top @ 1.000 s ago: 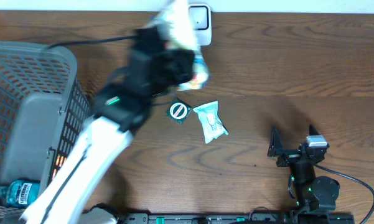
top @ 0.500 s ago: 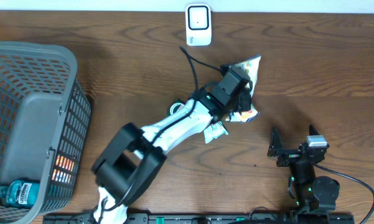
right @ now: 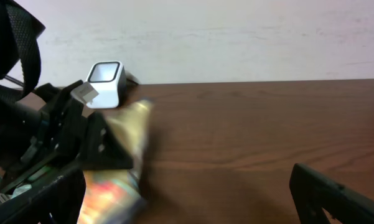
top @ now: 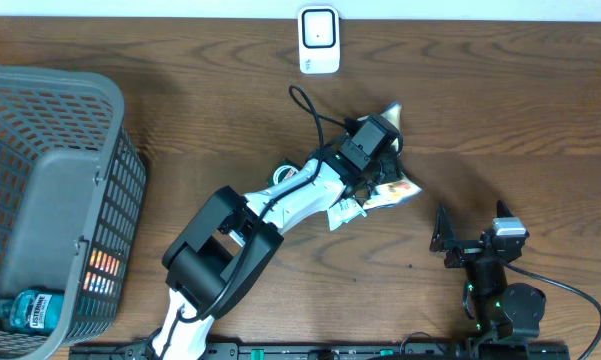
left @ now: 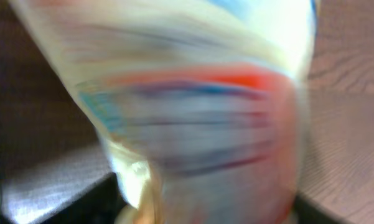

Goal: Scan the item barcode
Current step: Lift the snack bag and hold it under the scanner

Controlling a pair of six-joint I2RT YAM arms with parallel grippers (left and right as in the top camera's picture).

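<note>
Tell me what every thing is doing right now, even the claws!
snack bag, at the left claw, blurry; held or loose, cannot tell
left claw, over the snack bag; open or shut, cannot tell
right claw, open, empty
scanner, upright at the far edge
basket, upright, blue bottle inside
blue bottle, lying on its side
green packet, flat beside the snack bag

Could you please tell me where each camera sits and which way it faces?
Overhead: above the table, looking straight down; left arm and right arm show, plus basket and scanner.
Left wrist: on the left arm, close against a blurred snack bag; its own fingers cannot be made out.
Right wrist: low over the table, facing the back wall; both own fingers show, at bottom left and bottom right.
Shared: overhead and right wrist both show the scanner, snack bag and left arm.
</note>
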